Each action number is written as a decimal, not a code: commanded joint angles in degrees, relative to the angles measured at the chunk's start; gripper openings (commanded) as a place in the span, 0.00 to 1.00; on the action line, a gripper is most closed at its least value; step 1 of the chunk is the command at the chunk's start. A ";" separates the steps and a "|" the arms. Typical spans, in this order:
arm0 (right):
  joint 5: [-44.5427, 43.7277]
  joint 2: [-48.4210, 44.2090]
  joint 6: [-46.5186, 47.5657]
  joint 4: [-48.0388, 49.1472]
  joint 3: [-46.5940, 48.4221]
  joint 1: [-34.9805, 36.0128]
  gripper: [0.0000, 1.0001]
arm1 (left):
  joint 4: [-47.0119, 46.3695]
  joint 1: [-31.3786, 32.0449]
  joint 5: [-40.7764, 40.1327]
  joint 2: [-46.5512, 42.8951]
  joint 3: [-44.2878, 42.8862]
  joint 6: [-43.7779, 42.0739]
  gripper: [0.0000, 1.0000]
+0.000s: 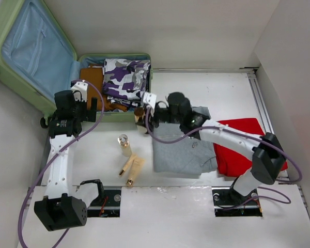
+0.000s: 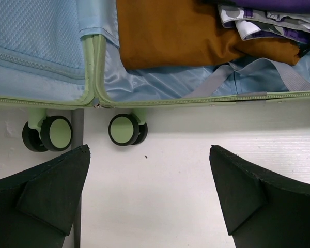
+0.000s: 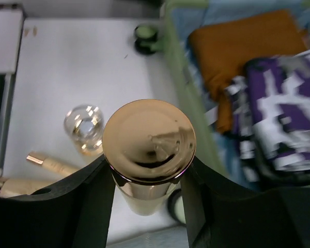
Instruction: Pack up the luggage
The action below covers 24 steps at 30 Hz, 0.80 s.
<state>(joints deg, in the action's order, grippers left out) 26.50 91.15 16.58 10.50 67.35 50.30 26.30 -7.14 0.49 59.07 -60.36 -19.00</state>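
Observation:
The pale green luggage (image 1: 13,82) lies open at the back left, its blue-lined lid tilted up. Its base holds a brown garment (image 1: 92,77) and a purple camouflage garment (image 1: 125,77). My right gripper (image 1: 142,118) is shut on a gold-capped bottle (image 3: 149,139), held above the table beside the luggage's front rim (image 3: 188,111). My left gripper (image 1: 91,107) is open and empty, over the table just in front of the luggage wheels (image 2: 125,129); the brown garment (image 2: 186,31) shows in its view.
A clear glass perfume bottle (image 1: 124,145) and two beige tubes (image 1: 132,170) lie on the table between the arms. A folded grey garment (image 1: 181,147) and a red garment (image 1: 248,147) lie to the right. A wall stands at the right.

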 commanded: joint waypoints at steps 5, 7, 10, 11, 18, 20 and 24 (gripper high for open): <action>-12.22 -0.99 6.70 -7.77 19.73 -3.46 0.00 | -3.10 -0.07 -1.72 2.36 -0.37 -0.77 0.99; -15.94 5.04 9.86 -9.70 25.88 -3.46 0.00 | -4.24 -0.59 -2.34 3.50 -1.51 -0.77 0.99; -20.08 12.36 11.72 -10.24 33.18 -3.99 0.00 | -4.24 -1.92 -2.34 6.14 -3.27 -0.77 1.00; -20.69 17.25 12.77 -10.76 35.02 -3.99 0.00 | -4.77 -2.53 -2.34 6.76 -3.27 -0.77 1.00; -25.61 31.79 12.78 -15.32 47.60 -3.99 0.00 | -6.44 -2.53 -6.81 10.37 -4.42 -1.30 1.00; -27.20 33.03 12.78 -17.61 49.18 -3.99 0.00 | -7.14 -2.53 -8.66 10.89 -3.90 -1.30 1.00; -29.22 34.44 12.78 -26.30 53.31 -3.99 0.00 | -7.67 -2.53 -8.67 11.95 -3.89 -1.30 1.00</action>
<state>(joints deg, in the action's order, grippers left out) 1.23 129.82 27.83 -13.02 113.27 46.28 20.97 -9.47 -6.31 70.81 -61.98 -20.10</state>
